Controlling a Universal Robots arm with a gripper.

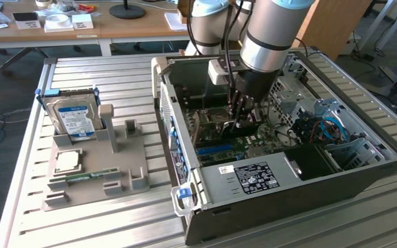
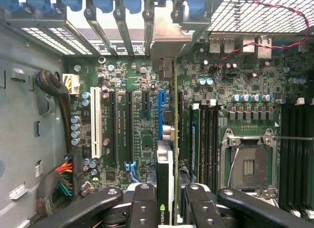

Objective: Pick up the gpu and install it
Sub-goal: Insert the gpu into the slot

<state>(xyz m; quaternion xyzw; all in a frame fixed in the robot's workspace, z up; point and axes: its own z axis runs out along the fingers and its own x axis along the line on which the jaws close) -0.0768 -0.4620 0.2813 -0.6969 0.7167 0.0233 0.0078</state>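
Count: 1 gpu (image 2: 165, 169), 1 gripper (image 2: 169, 198), 1 PC case (image 1: 288, 196), 1 hard drive (image 1: 78, 116), 1 RAM stick (image 1: 81, 177). Thin dark strip seen edge-on, metal bracket (image 2: 169, 36) at far end, upright over mobo (image 2: 142, 134) inside case. Clamped btwn gripper fingers (image 2: 144, 203), one each side.

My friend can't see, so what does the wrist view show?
The black end effector grips a thin dark gpu card edge-on over a green motherboard, near its blue slot. An empty silver processor socket sits nearby.
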